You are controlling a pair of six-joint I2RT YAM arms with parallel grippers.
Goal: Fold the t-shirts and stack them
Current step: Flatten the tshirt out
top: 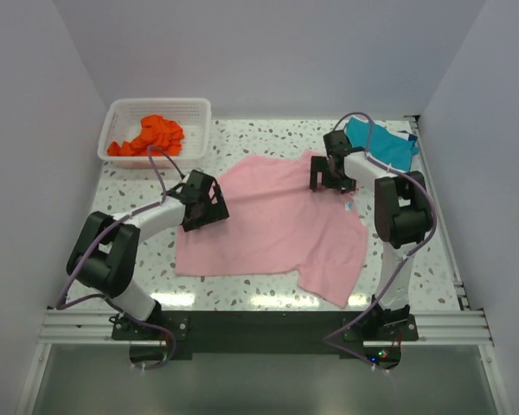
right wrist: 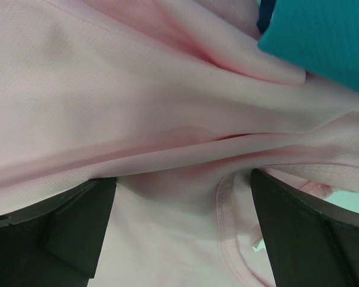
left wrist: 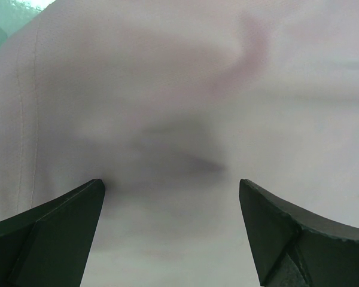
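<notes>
The light pink t-shirt (top: 277, 225) lies spread on the table, partly rumpled at its far right. My left gripper (top: 203, 203) is low over its left edge, open, with only pink cloth (left wrist: 179, 107) between the fingers (left wrist: 54, 239). My right gripper (top: 329, 173) is open over the shirt's far right part, where folds and the collar seam (right wrist: 227, 239) show between its jaws. The teal blue t-shirt (top: 382, 143) lies at the back right corner, and its edge (right wrist: 329, 42) shows in the right wrist view. The orange-red t-shirt (top: 151, 136) is bunched in the basket.
A white mesh basket (top: 121, 111) stands at the back left. White walls close in the table on the left, back and right. Speckled tabletop (top: 242, 294) shows in front of the pink shirt.
</notes>
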